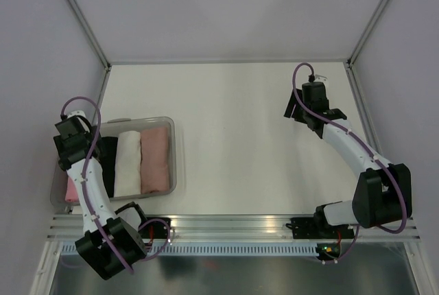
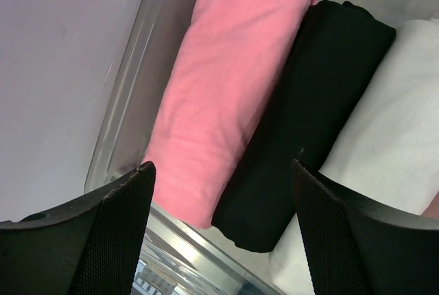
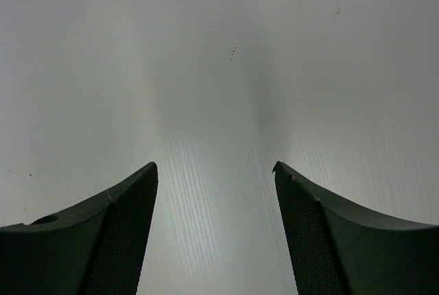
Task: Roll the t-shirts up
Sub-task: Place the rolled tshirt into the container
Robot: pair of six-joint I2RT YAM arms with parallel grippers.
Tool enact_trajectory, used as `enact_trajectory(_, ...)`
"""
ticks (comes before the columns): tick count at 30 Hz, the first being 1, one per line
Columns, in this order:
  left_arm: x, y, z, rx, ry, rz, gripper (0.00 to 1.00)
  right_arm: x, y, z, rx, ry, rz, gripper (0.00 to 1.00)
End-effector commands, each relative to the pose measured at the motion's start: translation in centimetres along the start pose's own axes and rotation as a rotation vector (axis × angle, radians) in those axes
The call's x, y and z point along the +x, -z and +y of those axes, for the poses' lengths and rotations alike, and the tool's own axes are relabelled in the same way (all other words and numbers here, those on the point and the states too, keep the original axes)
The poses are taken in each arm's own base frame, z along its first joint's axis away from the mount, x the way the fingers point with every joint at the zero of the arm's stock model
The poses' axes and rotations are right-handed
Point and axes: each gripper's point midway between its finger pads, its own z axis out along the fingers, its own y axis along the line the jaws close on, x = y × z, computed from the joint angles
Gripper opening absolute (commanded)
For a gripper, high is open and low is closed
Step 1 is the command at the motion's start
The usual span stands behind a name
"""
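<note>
The t-shirts lie rolled side by side in a clear plastic bin (image 1: 173, 145) at the left. The dusty salmon-pink roll (image 1: 155, 161) is the rightmost; beside it lie a white roll (image 1: 127, 164) and a black roll (image 1: 110, 151). A bright pink roll (image 1: 71, 189) at the far left is partly hidden by my left arm. The left wrist view shows the bright pink roll (image 2: 226, 82), the black roll (image 2: 309, 116) and the white roll (image 2: 401, 123). My left gripper (image 1: 74, 149) hangs open above the bin's left side, holding nothing. My right gripper (image 1: 314, 113) is open over bare table at the back right.
The bin's near wall (image 2: 199, 247) and the aluminium rail (image 1: 233, 225) along the table's front edge lie on the near side of the left fingers (image 2: 116, 233). Grey walls with metal corner posts (image 1: 363, 34) enclose the white table (image 1: 233, 116).
</note>
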Motion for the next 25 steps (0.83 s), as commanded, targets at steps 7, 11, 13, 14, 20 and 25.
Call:
enact_trajectory(7,-0.6,0.8,-0.1,0.005,0.051,-0.086,0.84,-0.7,0.4,1.0,-0.070,0.008,-0.063,0.75)
enact_trajectory(11,-0.6,0.8,-0.7,0.034,0.042,-0.089,0.84,-0.6,0.3,1.1,-0.079,0.008,-0.062,0.75)
enact_trajectory(13,-0.5,0.7,-1.0,0.052,0.033,-0.090,0.84,-0.6,0.3,1.3,-0.088,0.007,-0.068,0.75)
enact_trajectory(14,-0.4,0.7,-0.9,0.048,0.034,-0.089,0.84,-0.7,0.3,1.3,-0.092,0.004,-0.073,0.75)
enact_trajectory(20,-0.5,0.8,-1.2,0.064,0.027,-0.098,0.85,-1.0,0.5,1.4,-0.101,0.011,-0.083,0.73)
enact_trajectory(25,-0.5,0.7,-1.6,0.089,0.020,-0.096,0.85,-1.9,1.4,2.1,-0.159,0.019,-0.152,0.74)
